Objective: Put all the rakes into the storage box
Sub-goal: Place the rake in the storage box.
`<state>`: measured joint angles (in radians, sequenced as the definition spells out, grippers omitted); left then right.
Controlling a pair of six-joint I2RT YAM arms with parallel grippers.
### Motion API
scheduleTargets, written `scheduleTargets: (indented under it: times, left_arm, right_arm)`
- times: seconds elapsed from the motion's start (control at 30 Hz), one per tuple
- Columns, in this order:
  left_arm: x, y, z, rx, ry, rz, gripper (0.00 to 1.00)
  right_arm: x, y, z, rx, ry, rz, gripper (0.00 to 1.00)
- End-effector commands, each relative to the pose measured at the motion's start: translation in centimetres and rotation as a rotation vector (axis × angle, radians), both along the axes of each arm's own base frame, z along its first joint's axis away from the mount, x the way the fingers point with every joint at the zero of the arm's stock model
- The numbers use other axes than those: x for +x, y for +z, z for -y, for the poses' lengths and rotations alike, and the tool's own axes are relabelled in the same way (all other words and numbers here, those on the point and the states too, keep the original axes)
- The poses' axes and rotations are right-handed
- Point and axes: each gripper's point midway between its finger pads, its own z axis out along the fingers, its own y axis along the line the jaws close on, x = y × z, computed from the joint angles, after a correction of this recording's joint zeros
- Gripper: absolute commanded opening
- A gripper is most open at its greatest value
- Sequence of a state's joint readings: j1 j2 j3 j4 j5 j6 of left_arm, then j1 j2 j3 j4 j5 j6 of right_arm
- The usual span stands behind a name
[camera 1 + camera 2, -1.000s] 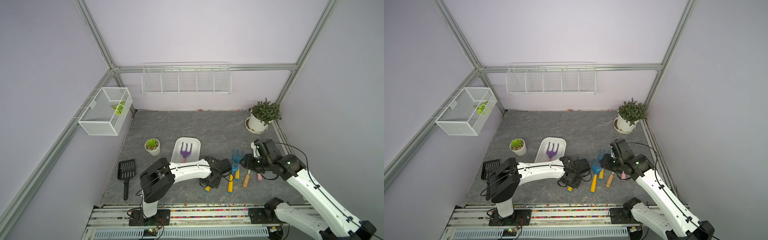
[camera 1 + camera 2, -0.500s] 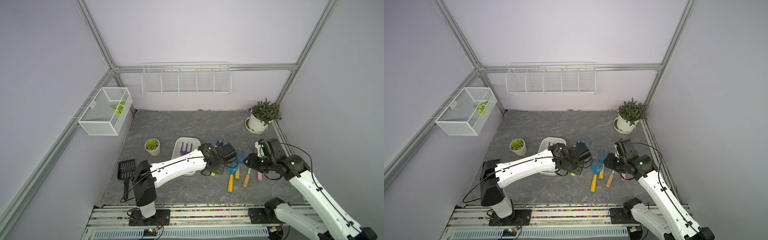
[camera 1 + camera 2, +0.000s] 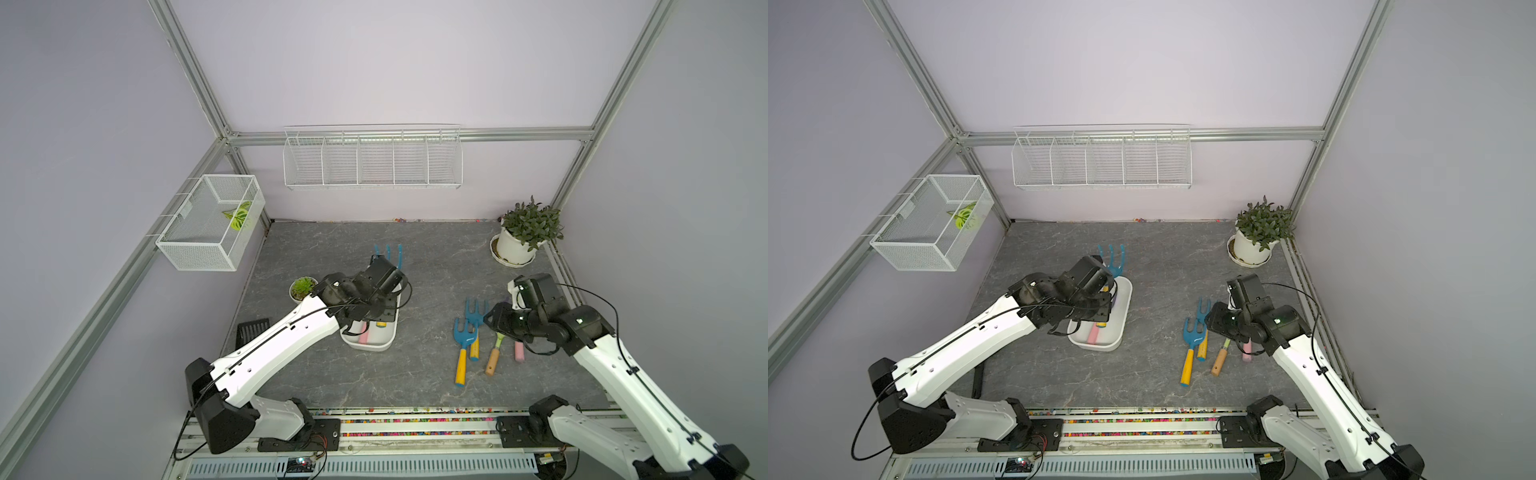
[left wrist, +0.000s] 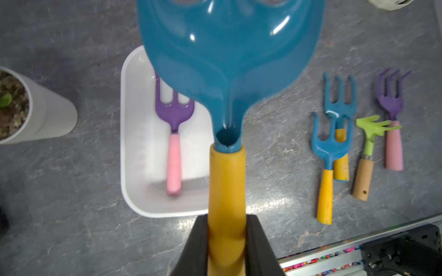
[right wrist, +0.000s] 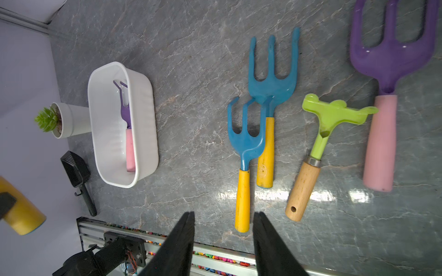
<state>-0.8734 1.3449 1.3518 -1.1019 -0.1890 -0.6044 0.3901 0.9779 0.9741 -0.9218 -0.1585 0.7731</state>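
Pinches the blue rake (image 4: 227, 71) in the left gripper (image 4: 226, 221) above the storage box (image 4: 124, 143). Holds the right gripper (image 5: 223, 213) parted, empty.

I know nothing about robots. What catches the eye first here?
The left gripper clamps a blue rake by its yellow handle above the white storage box, where a purple rake lies. Near the open right gripper, four more colourful rakes lie on the grey table.

Robot lab cell dressed as a garden corner.
Aluminium frame (image 3: 195, 79) and bare lilac walls (image 3: 395, 62) box in a grey surface (image 3: 332, 249); two arms (image 3: 274, 345) bolted to a rail (image 3: 415, 422) stand among a potted plant (image 3: 530, 224), a wire rack (image 3: 374, 162) and garden tools (image 3: 463, 332).
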Motion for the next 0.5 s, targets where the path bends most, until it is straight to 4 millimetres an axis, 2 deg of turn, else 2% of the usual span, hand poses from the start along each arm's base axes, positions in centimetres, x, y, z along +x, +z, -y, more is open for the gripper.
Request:
scheduleTargets:
  times: [0.0, 0.2, 0.47]
  left_arm:
    - [-0.5, -2.4, -0.9, 0.006, -0.026, -0.058, 0.05]
    - [-0.8, -6.9, -0.9, -0.002, -0.040, -0.180, 0.05]
    - [1.9, -8.9, 1.1, -0.013, -0.059, -0.228, 0.04]
  right_arm:
    - [0.9, 0.5, -1.6, 0.078, 0.018, -0.001, 0.45]
    - [1.4, 0.1, -2.6, 0.106, 0.040, -0.037, 0.44]
    - [1.0, 0.2, -2.6, 0.111, 0.044, -0.042, 0.44]
